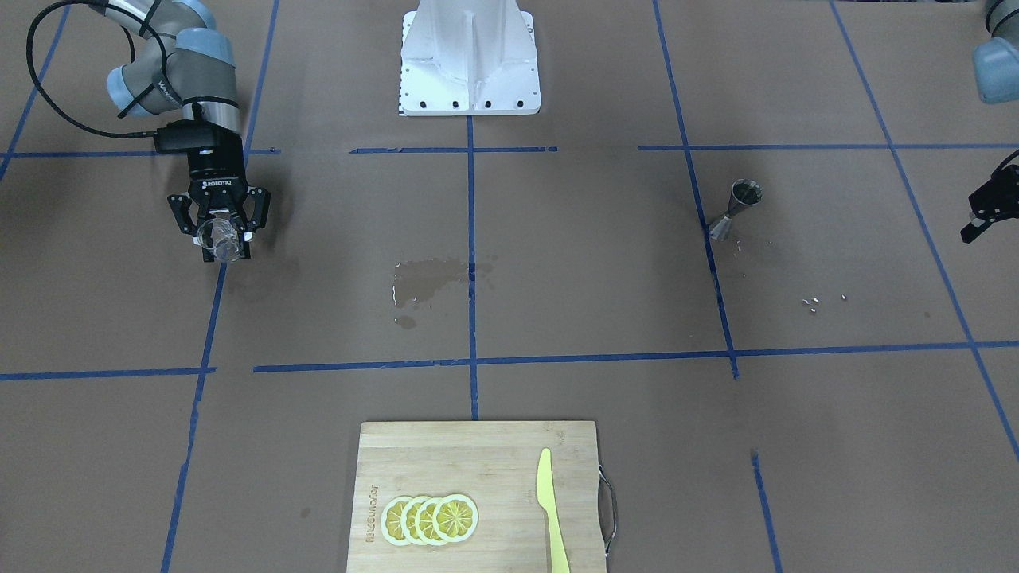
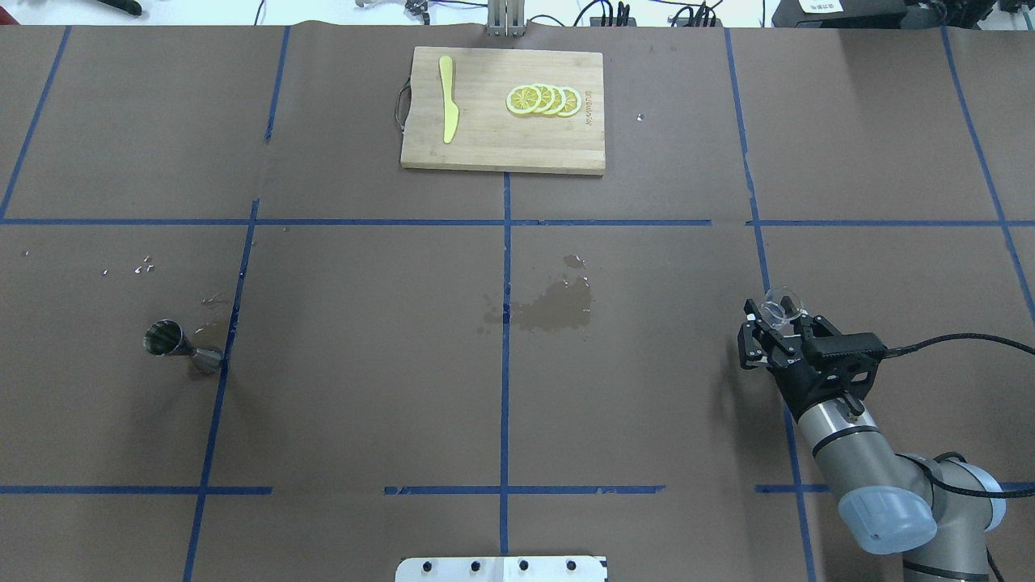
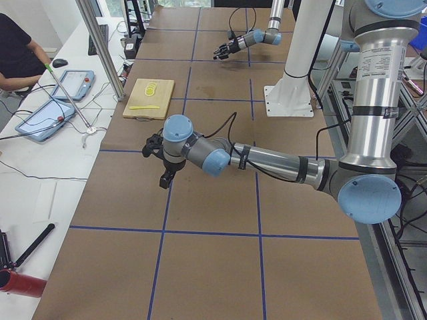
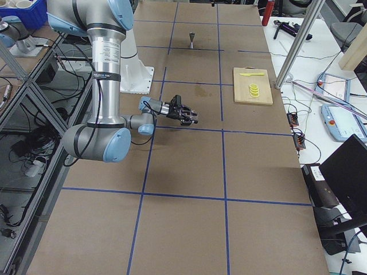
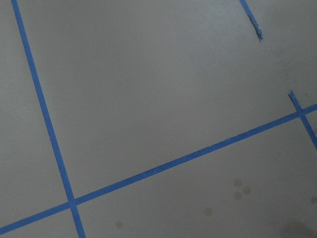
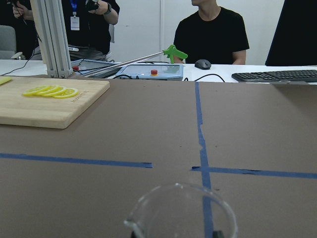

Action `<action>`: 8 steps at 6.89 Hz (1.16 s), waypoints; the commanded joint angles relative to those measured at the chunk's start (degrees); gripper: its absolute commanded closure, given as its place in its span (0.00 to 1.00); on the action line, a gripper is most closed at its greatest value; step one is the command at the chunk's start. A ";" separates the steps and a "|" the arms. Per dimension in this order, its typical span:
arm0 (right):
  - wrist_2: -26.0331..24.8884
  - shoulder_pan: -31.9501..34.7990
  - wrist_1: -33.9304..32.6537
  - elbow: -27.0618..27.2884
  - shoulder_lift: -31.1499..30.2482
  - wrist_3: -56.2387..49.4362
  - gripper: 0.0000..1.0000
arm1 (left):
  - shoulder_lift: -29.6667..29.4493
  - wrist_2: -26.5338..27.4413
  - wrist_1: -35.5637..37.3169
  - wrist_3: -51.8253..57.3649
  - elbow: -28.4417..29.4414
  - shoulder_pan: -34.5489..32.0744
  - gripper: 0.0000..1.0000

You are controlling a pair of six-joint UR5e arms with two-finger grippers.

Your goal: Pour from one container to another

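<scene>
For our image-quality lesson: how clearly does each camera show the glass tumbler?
Right wrist view: glass tumbler looms close, soft-edged, cropped at the bottom; front-facing view: faint, see-through within the right gripper; overhead view: only its pale rim shows.

text: ROBOTIQ | on: right pincer (image 1: 222, 242) body | cutting board (image 1: 478, 469) engraving: too small to read

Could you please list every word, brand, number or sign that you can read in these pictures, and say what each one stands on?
"ROBOTIQ": on the body of the right gripper, which holds the glass tumbler.
Burned-in brand along one edge of the cutting board: too blurred to read with certainty.
Printed label on the left arm, on its upright link: too small to read.
No numbers or signs can be read.
</scene>
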 commanded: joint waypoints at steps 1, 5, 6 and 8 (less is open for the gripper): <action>0.13 0.07 6.66 -3.33 -0.18 -2.39 1.00 | 0.08 0.02 -0.09 -0.19 -0.34 0.00 0.00; 0.57 0.16 6.66 -4.64 -1.15 -2.31 1.00 | -0.09 -0.06 -0.09 -0.19 -2.36 0.00 0.00; 0.65 0.16 6.66 -5.08 -1.50 -2.31 1.00 | -0.18 -0.06 -0.09 -0.28 -3.15 0.00 0.00; 0.48 0.16 6.75 -5.35 -1.94 -2.22 1.00 | -0.44 -0.06 -0.09 -0.28 -3.42 0.00 0.00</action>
